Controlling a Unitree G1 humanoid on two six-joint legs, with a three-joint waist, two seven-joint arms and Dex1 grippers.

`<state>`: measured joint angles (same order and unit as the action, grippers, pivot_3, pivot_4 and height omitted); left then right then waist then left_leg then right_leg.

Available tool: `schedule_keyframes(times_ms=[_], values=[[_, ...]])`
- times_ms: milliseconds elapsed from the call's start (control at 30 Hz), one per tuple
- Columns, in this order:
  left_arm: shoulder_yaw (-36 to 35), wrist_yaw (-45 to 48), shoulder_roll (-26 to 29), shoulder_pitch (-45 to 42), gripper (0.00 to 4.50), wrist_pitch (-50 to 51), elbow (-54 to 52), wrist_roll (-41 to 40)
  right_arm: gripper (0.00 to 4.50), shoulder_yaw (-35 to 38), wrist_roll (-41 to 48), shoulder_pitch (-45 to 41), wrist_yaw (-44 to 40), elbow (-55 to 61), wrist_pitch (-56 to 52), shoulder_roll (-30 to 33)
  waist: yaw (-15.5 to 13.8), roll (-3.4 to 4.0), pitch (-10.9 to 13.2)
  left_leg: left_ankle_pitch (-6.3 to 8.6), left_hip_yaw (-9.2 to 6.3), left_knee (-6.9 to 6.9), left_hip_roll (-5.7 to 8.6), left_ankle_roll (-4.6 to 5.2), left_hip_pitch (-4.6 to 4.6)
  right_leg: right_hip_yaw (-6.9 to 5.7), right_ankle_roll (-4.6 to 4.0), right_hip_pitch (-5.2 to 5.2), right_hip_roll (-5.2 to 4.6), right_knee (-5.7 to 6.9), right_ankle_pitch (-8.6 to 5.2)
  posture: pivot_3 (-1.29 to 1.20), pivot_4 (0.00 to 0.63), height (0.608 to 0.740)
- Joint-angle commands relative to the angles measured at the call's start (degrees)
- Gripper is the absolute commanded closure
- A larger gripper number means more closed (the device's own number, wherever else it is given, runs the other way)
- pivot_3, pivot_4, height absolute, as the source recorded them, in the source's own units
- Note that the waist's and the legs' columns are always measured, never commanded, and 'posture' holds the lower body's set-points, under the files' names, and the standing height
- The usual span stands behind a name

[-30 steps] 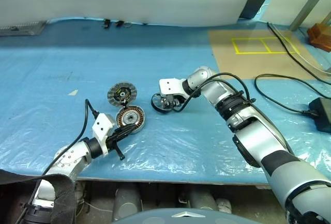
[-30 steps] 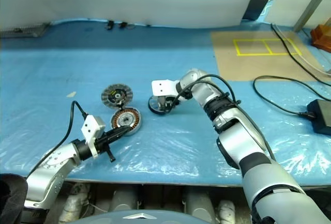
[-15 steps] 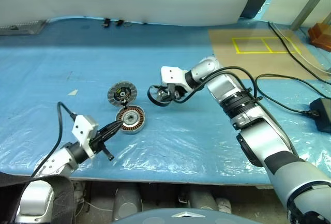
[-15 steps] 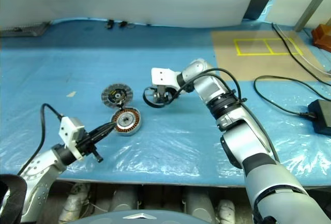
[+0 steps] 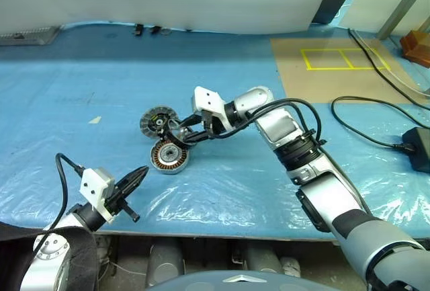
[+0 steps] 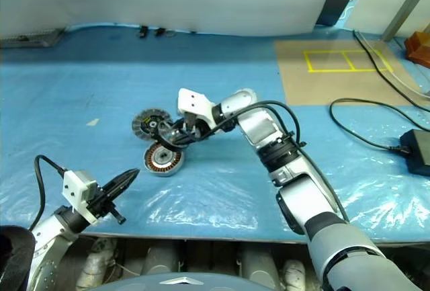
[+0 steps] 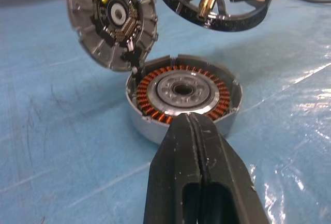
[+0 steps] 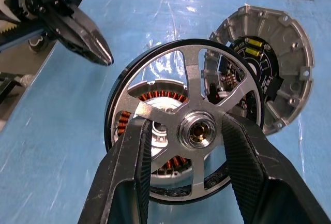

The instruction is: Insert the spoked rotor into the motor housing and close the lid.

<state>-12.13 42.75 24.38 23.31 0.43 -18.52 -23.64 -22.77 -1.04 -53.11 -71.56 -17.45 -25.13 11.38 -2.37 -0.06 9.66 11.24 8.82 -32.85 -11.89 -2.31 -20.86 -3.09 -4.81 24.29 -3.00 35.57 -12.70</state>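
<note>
- The right pincer (image 8: 189,146) is gripping the spoked rotor (image 8: 182,118) by its hub, one black finger (image 8: 129,167) on each side, and is holding it in the air, clear of the desk (image 5: 282,56)
- The spoked rotor is hanging tilted above the motor housing (image 5: 168,156), with the brass-coloured shaft end at its hub facing down towards the housing; through the open spokes the copper windings are showing in the right wrist view
- The motor housing is lying flat on the blue plastic sheet (image 5: 80,123) covering the desk, near the front edge, with its copper ring and silver centre facing up
- The lid (image 5: 157,120) is standing open just on the far side of the housing, touching its rim, with the segmented face and dark hub turned towards the camera
- The left pincer (image 5: 137,175) is hovering at the near left of the housing, apart from it, with its two black fingers (image 7: 207,182) pressed together and holding nothing; its tip is pointing towards the housing
- A black cable (image 5: 376,113) is lying on the right side of the desk, beside a brown board (image 5: 336,69) marked with yellow tape (image 5: 336,59)
</note>
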Motion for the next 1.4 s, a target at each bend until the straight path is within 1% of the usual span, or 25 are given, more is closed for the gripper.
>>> schedule_keyframes(times_ms=[33, 367, 667, 1067, 1400], values=[[-0.65, -0.13, -0.53, 0.52, 4.5, -2.31, 0.21, 0.1, 2.82, 0.08, 0.98, -0.58, 2.33, 1.0, -1.3, -1.15, 0.0, 0.0, 0.0, 0.0, 0.0, 0.02, 0.0, 0.0, 0.0, 0.0, 0.0, 0.0, 0.0, -0.02, 0.0, 0.0, 0.15, 0.74], [0.21, -1.12, -0.53, -0.3, 4.5, -1.65, -0.22, 0.5, 2.82, -2.69, 1.11, 0.82, 4.2, 2.14, -4.05, -2.8, 0.0, 0.0, 0.0, 0.0, 0.0, 0.05, 0.0, -0.01, 0.03, 0.0, 0.0, -0.01, 0.0, -0.03, 0.0, 0.0, 0.15, 0.74], [0.82, -1.54, 0.26, -0.26, 4.5, 0.19, -1.51, 0.63, 2.82, -4.72, 0.57, 2.75, 6.92, 2.71, -4.3, -3.23, 0.0, 0.0, 0.0, 0.0, 0.0, 0.05, 0.0, -0.02, 0.12, 0.01, 0.0, -0.07, 0.0, -0.01, 0.0, 0.0, 0.15, 0.74], [1.42, -1.74, 0.42, -0.3, 4.5, 0.3, -0.85, 1.15, 2.82, -6.96, -0.08, 3.44, 7.49, 1.98, -2.47, -3.1, 0.02, -0.01, 0.0, 0.0, -0.01, 0.05, 0.01, -0.02, 0.15, 0.01, 0.01, -0.1, 0.0, -0.01, 0.0, 0.0, 0.15, 0.74], [1.57, -2.18, -0.11, -0.52, 4.5, -0.26, -0.21, 1.96, 2.82, -7.95, -0.38, 3.46, 8.33, 0.8, -0.59, -4.52, 0.23, -0.01, -0.01, 0.0, -0.04, 0.11, 0.0, -0.02, 0.49, 0.08, 0.01, -0.3, 0.0, 0.0, 0.0, 0.0, 0.15, 0.74]])
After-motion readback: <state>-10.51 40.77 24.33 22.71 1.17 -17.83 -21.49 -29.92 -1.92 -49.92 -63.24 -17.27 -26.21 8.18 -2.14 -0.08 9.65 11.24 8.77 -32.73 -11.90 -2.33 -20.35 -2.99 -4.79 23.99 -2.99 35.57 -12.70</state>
